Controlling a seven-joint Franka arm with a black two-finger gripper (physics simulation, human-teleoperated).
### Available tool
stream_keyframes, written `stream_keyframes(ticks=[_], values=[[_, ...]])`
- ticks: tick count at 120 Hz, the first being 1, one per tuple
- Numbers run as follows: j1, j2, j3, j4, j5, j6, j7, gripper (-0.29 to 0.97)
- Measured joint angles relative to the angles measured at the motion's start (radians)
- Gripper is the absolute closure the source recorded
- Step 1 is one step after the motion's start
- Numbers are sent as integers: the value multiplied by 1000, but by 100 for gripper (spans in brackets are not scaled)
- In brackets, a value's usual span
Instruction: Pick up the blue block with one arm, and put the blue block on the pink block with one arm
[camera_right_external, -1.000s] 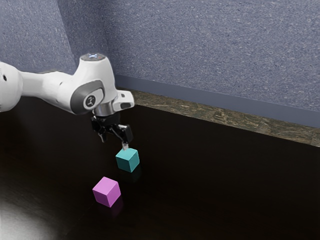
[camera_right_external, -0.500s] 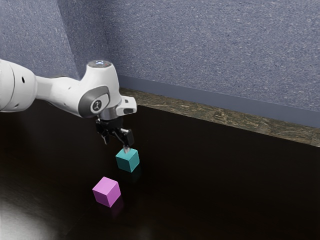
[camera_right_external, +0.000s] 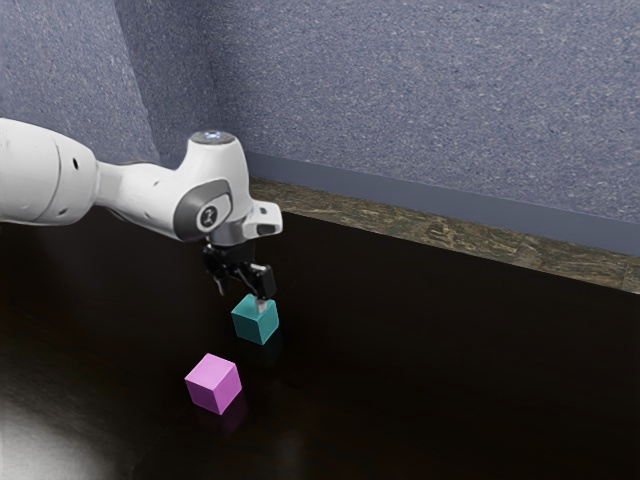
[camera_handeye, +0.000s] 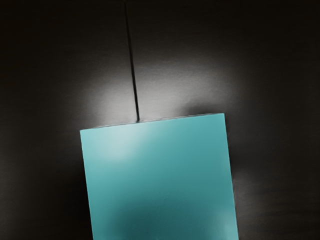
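Observation:
The blue block (camera_right_external: 255, 320), teal in colour, rests on the dark table (camera_right_external: 450, 380). My gripper (camera_right_external: 243, 291) hangs directly over it, open, with its fingertips close to the block's top edges and nothing held between them. The pink block (camera_right_external: 213, 383) lies on the table nearer the front and a little toward the exterior view's left of the blue one, apart from it. In the wrist view the blue block (camera_handeye: 160, 180) looms large just under my hand.
A brown strip (camera_right_external: 450, 235) runs along the table's back edge below the blue-grey wall (camera_right_external: 420, 90). A thin dark seam (camera_handeye: 132, 65) crosses the table top beyond the block.
My arm has reached toward the exterior view's right and lowered the gripper closer over the blue block. Both blocks have stayed where they were.

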Motion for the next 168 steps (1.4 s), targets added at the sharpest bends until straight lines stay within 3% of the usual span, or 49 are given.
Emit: stream_keyframes(ticks=[168], values=[[-6, 159, 1, 93, -7, 1, 25, 0]])
